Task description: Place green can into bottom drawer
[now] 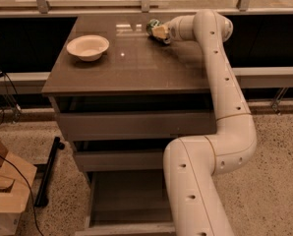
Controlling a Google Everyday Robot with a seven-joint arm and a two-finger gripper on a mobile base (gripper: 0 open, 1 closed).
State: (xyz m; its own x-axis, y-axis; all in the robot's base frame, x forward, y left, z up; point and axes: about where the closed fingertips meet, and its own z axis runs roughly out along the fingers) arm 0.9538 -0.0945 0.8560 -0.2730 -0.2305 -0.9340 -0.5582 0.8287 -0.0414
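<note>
The green can (pixel 153 26) stands at the back of the brown cabinet top (pixel 131 63), a little right of the middle. My gripper (pixel 159 32) is at the can, reaching in from the right on the white arm (pixel 220 82), and partly hides it. The bottom drawer (pixel 129 200) is pulled out below the cabinet; its flat floor is bare, and my arm's lower link covers its right part.
A cream bowl (pixel 88 47) sits on the left of the cabinet top. Two shallower drawers (pixel 131 124) stand slightly out above the bottom one. A cardboard box (pixel 6 191) and a black pole (pixel 49 168) are on the floor at left. A railing runs behind the cabinet.
</note>
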